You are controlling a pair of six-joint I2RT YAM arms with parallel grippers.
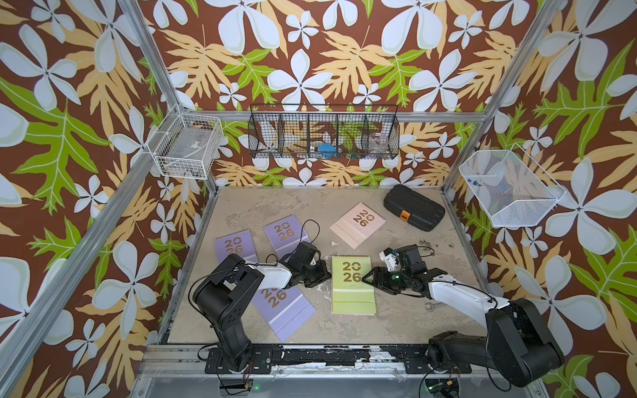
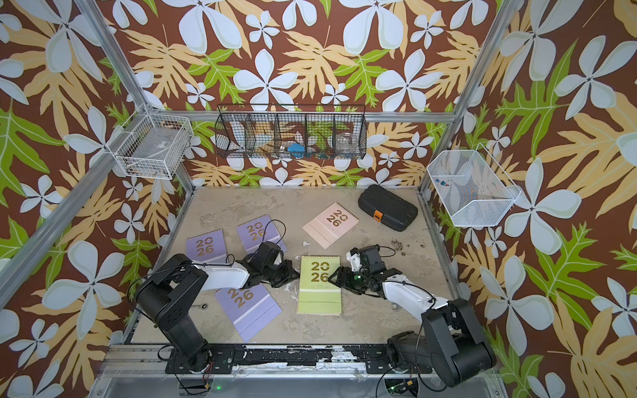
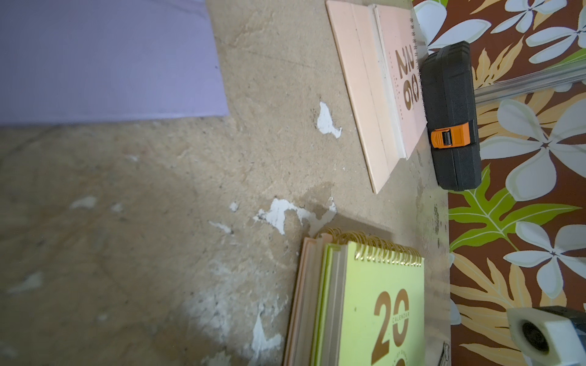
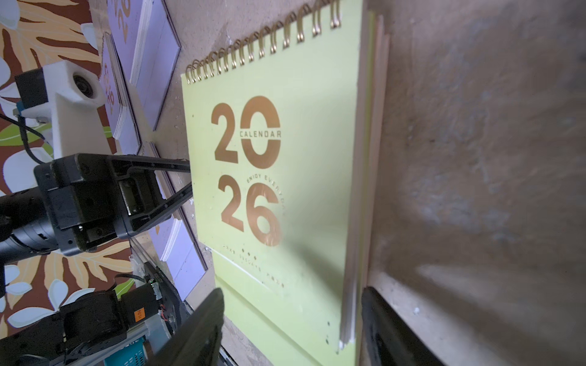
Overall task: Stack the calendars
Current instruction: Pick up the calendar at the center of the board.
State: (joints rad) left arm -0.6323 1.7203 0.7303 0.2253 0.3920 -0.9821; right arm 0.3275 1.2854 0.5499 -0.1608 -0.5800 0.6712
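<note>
Pressing shut and empty, left jaws seemingly square the green calendar (image 1: 353,287); right jaws, open, straddle its opposite edge.

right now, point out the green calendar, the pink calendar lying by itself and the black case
green calendar (image 1: 351,272): in a top view, cover, at the gold numerals
pink calendar (image 1: 357,224): in a top view, middle of the cover
black case (image 1: 413,206): in a top view, middle of the lid

Pale green calendar (image 1: 353,293), floral brown wall (image 1: 310,51)
</note>
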